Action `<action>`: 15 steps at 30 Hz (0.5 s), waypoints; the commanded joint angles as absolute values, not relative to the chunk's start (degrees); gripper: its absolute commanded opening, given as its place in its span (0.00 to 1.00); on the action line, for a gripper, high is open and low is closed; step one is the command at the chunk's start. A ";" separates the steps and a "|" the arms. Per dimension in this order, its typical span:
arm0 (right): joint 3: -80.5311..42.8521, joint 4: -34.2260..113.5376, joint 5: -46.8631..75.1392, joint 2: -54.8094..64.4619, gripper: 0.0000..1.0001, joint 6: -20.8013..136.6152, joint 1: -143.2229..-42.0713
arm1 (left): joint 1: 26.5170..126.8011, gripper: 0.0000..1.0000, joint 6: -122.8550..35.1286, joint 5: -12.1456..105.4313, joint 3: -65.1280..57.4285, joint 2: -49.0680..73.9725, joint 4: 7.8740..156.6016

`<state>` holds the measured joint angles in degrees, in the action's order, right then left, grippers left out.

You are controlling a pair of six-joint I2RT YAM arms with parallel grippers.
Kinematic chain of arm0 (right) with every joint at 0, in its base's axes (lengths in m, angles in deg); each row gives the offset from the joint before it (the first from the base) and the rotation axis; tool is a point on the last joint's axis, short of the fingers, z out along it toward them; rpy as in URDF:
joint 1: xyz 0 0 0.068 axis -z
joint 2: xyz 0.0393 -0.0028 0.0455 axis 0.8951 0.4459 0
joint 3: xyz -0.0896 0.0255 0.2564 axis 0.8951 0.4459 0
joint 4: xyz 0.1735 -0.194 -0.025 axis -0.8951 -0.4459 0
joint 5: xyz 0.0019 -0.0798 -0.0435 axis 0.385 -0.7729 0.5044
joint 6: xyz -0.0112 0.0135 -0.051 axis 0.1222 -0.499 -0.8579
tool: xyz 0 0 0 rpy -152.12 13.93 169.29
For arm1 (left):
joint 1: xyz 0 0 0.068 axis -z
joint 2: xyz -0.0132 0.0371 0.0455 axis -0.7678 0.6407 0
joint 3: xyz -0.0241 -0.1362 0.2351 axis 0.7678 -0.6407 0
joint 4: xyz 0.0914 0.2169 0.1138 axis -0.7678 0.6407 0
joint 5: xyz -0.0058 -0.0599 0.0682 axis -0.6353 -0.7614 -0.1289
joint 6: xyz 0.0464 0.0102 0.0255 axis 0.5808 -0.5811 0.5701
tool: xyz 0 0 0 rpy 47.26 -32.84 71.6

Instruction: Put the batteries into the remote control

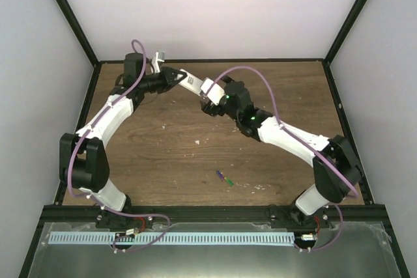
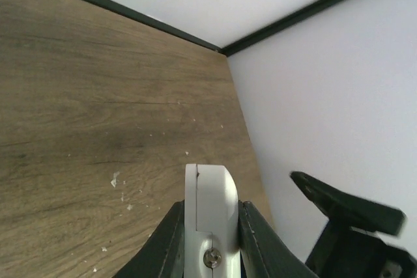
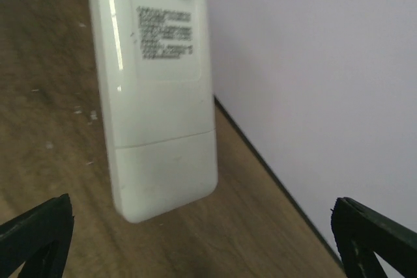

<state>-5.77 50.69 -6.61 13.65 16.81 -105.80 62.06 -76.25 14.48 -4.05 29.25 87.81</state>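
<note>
The white remote control (image 1: 194, 83) is held in the air over the back of the table. My left gripper (image 1: 176, 77) is shut on its far end; the left wrist view shows the remote's thin edge (image 2: 210, 206) clamped between the two black fingers (image 2: 163, 245). My right gripper (image 1: 212, 97) is wide open at the remote's other end and is not touching it. The right wrist view shows the remote's label side (image 3: 156, 96) with the seam of an end cover. The two batteries (image 1: 225, 177), one purple-blue and one green, lie together on the table near the front centre.
The wooden table (image 1: 163, 141) has black frame rails (image 1: 208, 61) and white walls on three sides. Small pale flecks (image 1: 197, 141) are scattered on the wood. A finger of the right gripper (image 2: 345, 206) shows in the left wrist view, close to the right wall.
</note>
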 commanded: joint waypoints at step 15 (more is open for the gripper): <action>-7.15 36.80 19.02 10.23 0.99 18.93 -98.76 | 61.49 0.00 -55.55 -1.69 3.41 30.58 100.19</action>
